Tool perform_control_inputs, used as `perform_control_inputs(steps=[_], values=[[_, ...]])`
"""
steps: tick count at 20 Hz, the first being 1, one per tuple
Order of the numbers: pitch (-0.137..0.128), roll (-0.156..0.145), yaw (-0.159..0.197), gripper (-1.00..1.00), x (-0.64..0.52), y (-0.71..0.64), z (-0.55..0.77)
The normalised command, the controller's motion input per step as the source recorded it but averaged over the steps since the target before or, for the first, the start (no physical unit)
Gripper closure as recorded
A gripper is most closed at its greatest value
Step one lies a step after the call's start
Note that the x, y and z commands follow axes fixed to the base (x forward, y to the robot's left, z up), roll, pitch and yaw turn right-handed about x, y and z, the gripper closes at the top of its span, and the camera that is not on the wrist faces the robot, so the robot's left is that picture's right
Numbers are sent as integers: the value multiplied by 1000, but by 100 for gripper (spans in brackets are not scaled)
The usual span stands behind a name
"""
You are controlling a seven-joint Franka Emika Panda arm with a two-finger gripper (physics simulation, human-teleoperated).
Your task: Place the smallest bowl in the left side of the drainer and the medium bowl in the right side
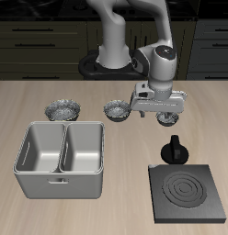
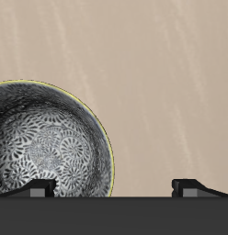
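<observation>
Three shiny metal bowls stand in a row behind the drainer [image 1: 61,174], a grey two-compartment tub with both compartments empty. The widest bowl [image 1: 63,109] is behind the drainer. The medium bowl [image 1: 117,111] sits in the middle of the row. A third bowl [image 1: 168,120], which looks like the smallest bowl [image 2: 47,142], lies mostly hidden under my gripper [image 1: 165,114]. My gripper [image 2: 114,188] is open just above it. One fingertip [image 2: 35,190] hangs over the bowl's mottled inside, the other fingertip [image 2: 194,187] over bare table outside the rim.
A black square stove plate [image 1: 188,195] lies near the table's front edge, with a black knob [image 1: 174,150] standing just behind it, close to the gripper. Dark cabinets run behind the table.
</observation>
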Motion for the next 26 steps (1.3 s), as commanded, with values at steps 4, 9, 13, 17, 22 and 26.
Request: perform_control_inputs(steps=[4,9,13,17,22,26], values=[[65,112,-15,100,-162,127,-448],[-36,20,2,100,-23,-5,143],[-26,5,-11,100,66,-75,190],[-47,3,8,100,90,-91,314],[-60,-19,3,100,119,-136,494],[-60,-8,15,100,32,-140,480]])
